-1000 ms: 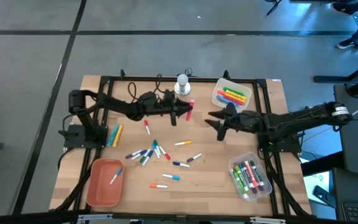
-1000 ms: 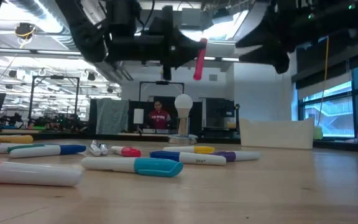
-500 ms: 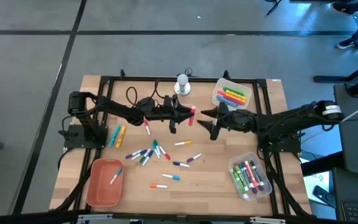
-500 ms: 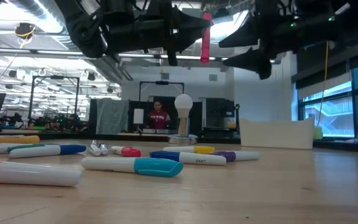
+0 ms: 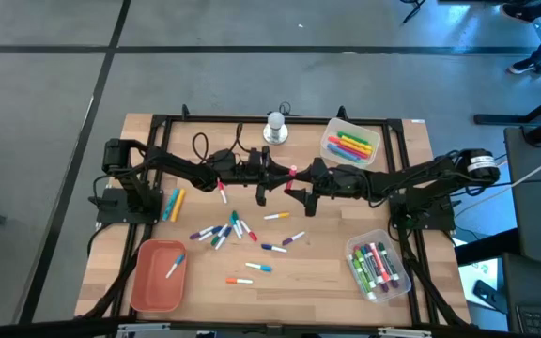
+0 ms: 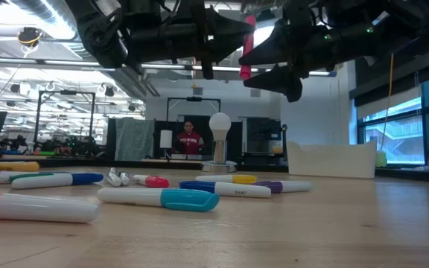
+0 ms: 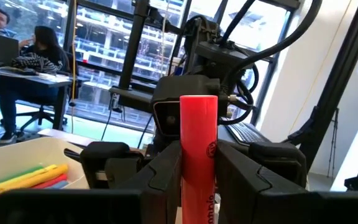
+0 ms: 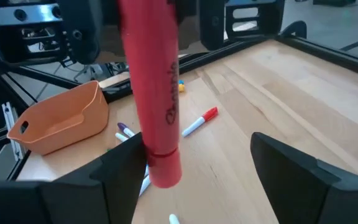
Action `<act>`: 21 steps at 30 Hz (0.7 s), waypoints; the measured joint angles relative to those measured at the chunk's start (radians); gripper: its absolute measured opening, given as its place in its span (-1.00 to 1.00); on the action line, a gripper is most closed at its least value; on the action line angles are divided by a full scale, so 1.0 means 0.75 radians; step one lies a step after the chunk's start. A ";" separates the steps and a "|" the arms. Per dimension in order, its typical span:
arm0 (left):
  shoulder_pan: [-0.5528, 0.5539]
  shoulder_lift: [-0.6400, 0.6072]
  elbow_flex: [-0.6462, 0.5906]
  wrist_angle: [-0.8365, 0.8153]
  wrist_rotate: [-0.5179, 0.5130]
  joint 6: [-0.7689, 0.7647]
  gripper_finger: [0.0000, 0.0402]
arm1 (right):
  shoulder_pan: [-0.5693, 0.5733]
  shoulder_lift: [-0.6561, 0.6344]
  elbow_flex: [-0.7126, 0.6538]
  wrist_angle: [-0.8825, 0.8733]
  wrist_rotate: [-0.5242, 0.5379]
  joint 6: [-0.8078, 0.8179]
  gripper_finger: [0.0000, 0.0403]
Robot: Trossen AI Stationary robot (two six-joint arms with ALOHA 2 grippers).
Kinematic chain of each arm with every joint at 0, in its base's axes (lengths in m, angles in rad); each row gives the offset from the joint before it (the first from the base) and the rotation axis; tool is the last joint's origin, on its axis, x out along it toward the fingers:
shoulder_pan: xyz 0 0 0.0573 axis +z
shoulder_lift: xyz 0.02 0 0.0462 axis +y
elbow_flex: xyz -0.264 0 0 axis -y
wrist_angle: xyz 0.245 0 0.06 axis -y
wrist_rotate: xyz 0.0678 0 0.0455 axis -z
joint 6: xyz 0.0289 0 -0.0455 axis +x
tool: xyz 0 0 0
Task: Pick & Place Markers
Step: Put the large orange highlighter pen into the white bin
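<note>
Left gripper (image 5: 285, 173) is clenched on a pink marker (image 5: 292, 173), holding it upright above the table (image 5: 336, 272) near mid-table, just in front of the silver-white knob object (image 5: 275, 129). Right gripper (image 5: 301, 180) meets it from the other side with fingers (image 8: 303, 171) spread wide on either side of the marker's barrel, not closed on it. Loose markers (image 5: 224, 230) lie scattered on the wood below, 1 in the orange bin (image 5: 148, 282), others sorted in 2 clear trays (image 5: 397, 282) on the right.
</note>
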 joint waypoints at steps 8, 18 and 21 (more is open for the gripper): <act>-0.009 0.000 0.000 0.000 0.002 0.034 -0.57 | 0.002 0.001 0.001 -0.009 -0.034 0.010 0.40; -0.019 0.000 0.000 -0.001 0.003 0.037 -0.57 | 0.002 0.001 0.001 -0.008 -0.099 0.041 0.40; -0.020 0.000 0.000 0.000 0.013 0.057 -0.57 | 0.002 0.001 0.001 -0.001 -0.100 0.022 0.40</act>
